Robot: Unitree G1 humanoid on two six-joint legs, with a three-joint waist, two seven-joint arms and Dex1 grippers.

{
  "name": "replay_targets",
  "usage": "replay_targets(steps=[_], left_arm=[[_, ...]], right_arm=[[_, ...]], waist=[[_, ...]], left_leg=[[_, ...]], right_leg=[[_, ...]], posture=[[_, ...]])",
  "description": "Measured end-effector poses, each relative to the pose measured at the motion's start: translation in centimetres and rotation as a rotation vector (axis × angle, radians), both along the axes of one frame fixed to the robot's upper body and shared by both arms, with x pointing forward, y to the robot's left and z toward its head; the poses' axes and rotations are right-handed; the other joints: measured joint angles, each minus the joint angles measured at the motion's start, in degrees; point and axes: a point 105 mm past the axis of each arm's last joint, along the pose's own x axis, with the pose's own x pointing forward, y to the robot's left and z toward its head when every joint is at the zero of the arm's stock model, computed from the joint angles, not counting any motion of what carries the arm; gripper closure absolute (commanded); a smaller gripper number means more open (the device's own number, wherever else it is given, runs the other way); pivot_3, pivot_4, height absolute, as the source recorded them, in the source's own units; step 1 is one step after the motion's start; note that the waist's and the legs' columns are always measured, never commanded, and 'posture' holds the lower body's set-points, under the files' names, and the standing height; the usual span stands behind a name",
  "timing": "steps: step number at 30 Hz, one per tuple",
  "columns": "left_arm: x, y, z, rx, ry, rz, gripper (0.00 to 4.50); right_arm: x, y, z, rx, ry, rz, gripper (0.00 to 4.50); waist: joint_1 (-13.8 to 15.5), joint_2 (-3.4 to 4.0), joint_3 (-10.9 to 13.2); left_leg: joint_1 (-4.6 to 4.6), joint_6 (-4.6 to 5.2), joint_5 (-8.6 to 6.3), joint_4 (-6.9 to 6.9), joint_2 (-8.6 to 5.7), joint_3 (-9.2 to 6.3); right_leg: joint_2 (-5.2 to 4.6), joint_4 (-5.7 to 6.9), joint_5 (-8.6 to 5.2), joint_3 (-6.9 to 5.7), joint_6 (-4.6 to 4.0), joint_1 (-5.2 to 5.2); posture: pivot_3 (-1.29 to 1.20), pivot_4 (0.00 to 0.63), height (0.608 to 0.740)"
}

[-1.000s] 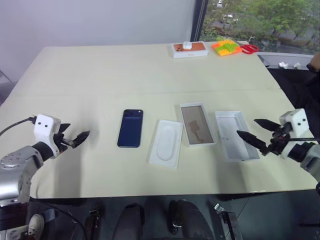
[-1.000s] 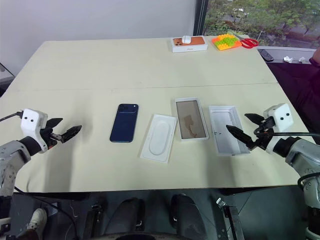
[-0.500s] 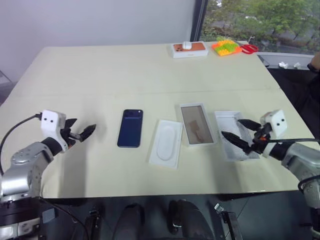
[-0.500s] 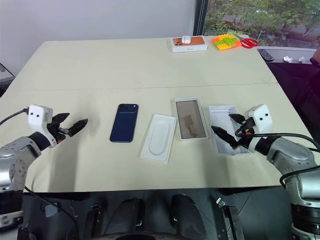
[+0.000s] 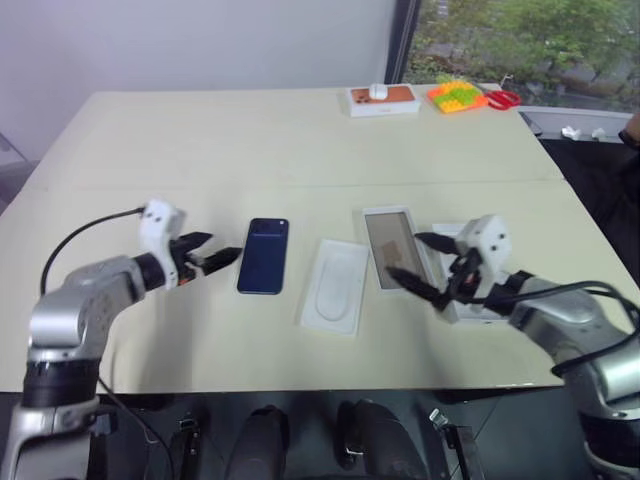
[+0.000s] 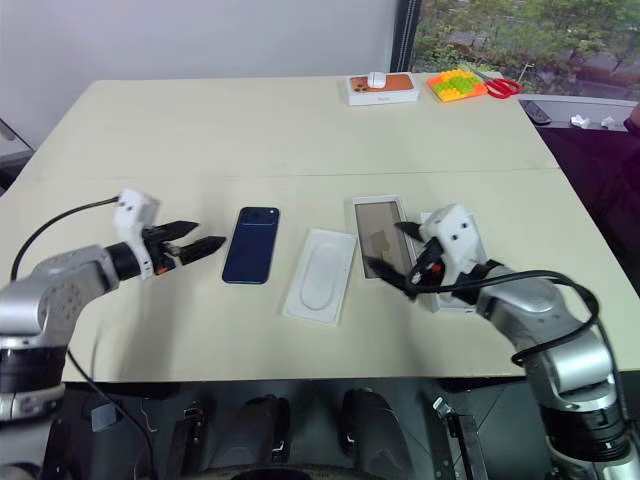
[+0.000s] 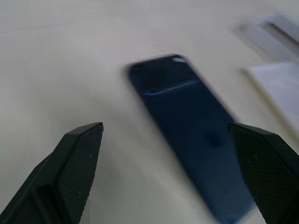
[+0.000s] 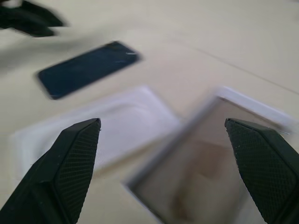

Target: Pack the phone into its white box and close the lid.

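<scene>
The dark navy phone [image 5: 263,256] lies flat on the table, left of centre. My left gripper [image 5: 215,250] hovers open just to its left, pointing at it; in the left wrist view the phone [image 7: 191,140] lies between and beyond the black fingers [image 7: 79,158]. The white box [image 5: 392,247], with a brownish floor, lies right of centre. My right gripper [image 5: 410,258] is open over the box's right edge, holding nothing. The lid [image 5: 470,300] lies white inside up further right, mostly hidden behind that gripper and wrist.
A white insert tray [image 5: 334,285] with an oval recess lies between the phone and the box. At the far edge are a white box with an orange phone picture [image 5: 382,99], an orange and green block toy [image 5: 455,95] and red scissors [image 5: 499,98].
My left gripper has swung right, up to the phone's left side. My right gripper has swung left, from beyond the lid to over the box's edge. Both stayed open.
</scene>
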Motion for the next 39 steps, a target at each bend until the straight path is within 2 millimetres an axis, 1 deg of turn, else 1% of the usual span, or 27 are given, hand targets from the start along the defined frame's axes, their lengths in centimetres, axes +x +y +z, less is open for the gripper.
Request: replay_targets(steps=[1,2,5,8,11,14,17,22,26,31,34,37,39], left_arm=[[0.0,-1.1,0.6,-0.008,0.030,-0.039,0.00],[0.1,-1.6,0.7,-0.016,0.053,-0.057,0.00],[0.1,-3.8,0.2,-0.076,0.238,-0.121,0.00],[-0.9,-5.8,-0.2,-0.079,0.394,-0.211,0.00],[-1.7,-7.8,0.1,-0.106,0.478,-0.287,0.00],[-2.3,-9.1,-0.1,-0.116,0.545,-0.328,0.00],[-2.5,-9.8,-0.8,-0.099,0.584,-0.324,0.00],[-2.0,-10.3,-2.2,-0.096,0.632,-0.275,0.00],[-1.9,-10.5,-2.4,-0.084,0.630,-0.259,0.00],[-2.0,-11.6,-2.6,-0.100,0.636,-0.279,0.00],[-2.0,-12.0,-2.7,-0.093,0.635,-0.274,0.82],[-2.0,-12.0,-3.1,-0.083,0.640,-0.260,2.32],[-2.0,-12.0,-3.2,-0.079,0.640,-0.254,3.41]], right_arm=[[-0.1,0.3,-0.4,-0.002,0.010,0.006,0.05],[-0.1,0.3,-0.5,-0.006,0.014,0.006,0.05],[-0.3,0.3,-0.7,-0.012,0.011,-0.005,0.05],[-0.5,0.5,-0.5,-0.009,0.000,-0.011,0.05],[-0.7,0.5,-0.8,-0.011,0.010,-0.020,0.05],[-0.8,0.3,-1.0,-0.011,0.017,-0.028,0.05],[-0.9,0.4,-0.8,-0.013,0.008,-0.033,0.05],[-1.0,0.1,-0.6,-0.010,0.001,-0.045,0.05],[-1.1,0.0,-0.7,-0.011,0.005,-0.052,0.05],[-1.2,0.0,-0.6,-0.012,0.002,-0.049,0.05],[-1.2,0.0,-0.6,-0.012,0.000,-0.049,0.00],[-1.2,0.0,-0.6,-0.012,0.000,-0.050,0.00],[-1.1,0.0,-0.6,-0.012,0.000,-0.050,0.00]], waist=[[-0.1,0.01,0.0],[-0.1,0.01,0.0],[-0.3,-0.01,0.0],[-0.6,-0.01,0.0],[-0.6,-0.01,0.0],[-0.6,-0.01,0.0],[-0.6,-0.01,0.0],[-0.5,-0.01,0.0],[-0.4,-0.01,0.0],[-0.3,-0.01,0.0],[-0.2,-0.02,0.0],[-0.3,-0.02,0.0],[-0.2,-0.02,0.0]], left_leg=[[0.00,-0.03,0.02,0.02,-0.04,0.02],[0.00,-0.09,0.05,0.06,-0.06,0.03],[0.00,-0.11,0.07,0.13,-0.11,0.00],[0.02,-0.13,0.08,0.12,-0.09,-0.03],[0.04,-0.16,0.09,0.14,-0.09,-0.02],[0.04,-0.23,0.13,0.15,-0.10,-0.02],[0.07,-0.24,0.14,0.16,-0.10,-0.03],[0.04,-0.25,0.14,0.20,-0.10,-0.01],[0.05,-0.24,0.14,0.20,-0.10,-0.02],[0.04,-0.25,0.14,0.22,-0.11,-0.01],[0.04,-0.25,0.14,0.23,-0.11,-0.01],[0.04,-0.25,0.15,0.23,-0.11,-0.02],[0.05,-0.25,0.14,0.23,-0.11,-0.02]], right_leg=[[-0.05,0.01,-0.02,0.05,0.04,0.00],[-0.07,0.01,-0.03,0.08,0.05,0.00],[-0.03,0.03,-0.04,0.10,0.08,0.01],[0.03,0.09,-0.04,0.10,0.08,0.00],[0.02,0.12,-0.05,0.13,0.07,0.00],[0.02,0.14,-0.05,0.17,0.08,-0.01],[0.02,0.18,-0.05,0.21,0.07,-0.01],[0.00,0.18,-0.05,0.21,0.08,-0.01],[0.00,0.19,-0.05,0.21,0.08,-0.01],[-0.01,0.19,-0.05,0.21,0.08,-0.01],[-0.01,0.19,-0.05,0.22,0.08,-0.01],[0.00,0.19,-0.05,0.23,0.08,-0.02],[0.00,0.20,-0.05,0.23,0.08,-0.01]], posture=[[0.00,0.150,0.740],[0.00,0.150,0.740],[0.00,0.150,0.740],[0.00,0.150,0.740],[0.00,0.150,0.740],[0.00,0.150,0.740],[0.00,0.150,0.740],[0.00,0.150,0.740],[0.00,0.150,0.740],[0.00,0.150,0.740],[0.00,0.150,0.740],[0.00,0.150,0.740],[0.00,0.150,0.740]])
